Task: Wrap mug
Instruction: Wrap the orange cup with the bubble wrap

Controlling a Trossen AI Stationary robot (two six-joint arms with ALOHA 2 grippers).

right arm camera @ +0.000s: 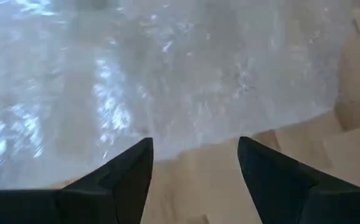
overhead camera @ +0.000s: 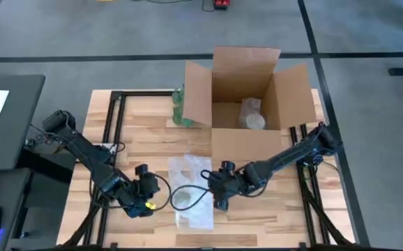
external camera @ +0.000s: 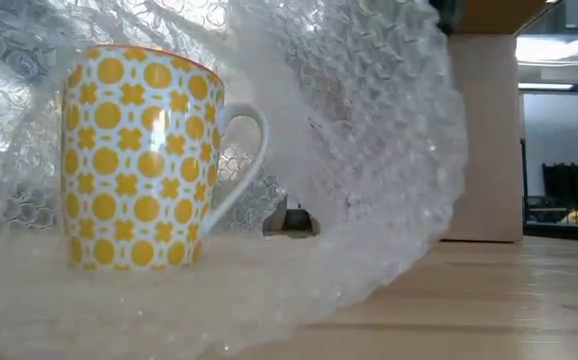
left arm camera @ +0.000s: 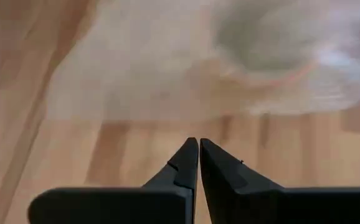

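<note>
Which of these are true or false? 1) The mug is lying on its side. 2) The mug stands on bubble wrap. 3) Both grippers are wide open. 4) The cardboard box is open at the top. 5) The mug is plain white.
1) False. The mug stands upright, handle to one side.
2) True. It stands on the bubble wrap, which also curls up around it.
3) False. The left gripper has its fingers together; only the right gripper is open, at the wrap's edge.
4) True. The cardboard box has its flaps up, with something wrapped inside.
5) False. It is white with a yellow dot-and-flower pattern.
</note>
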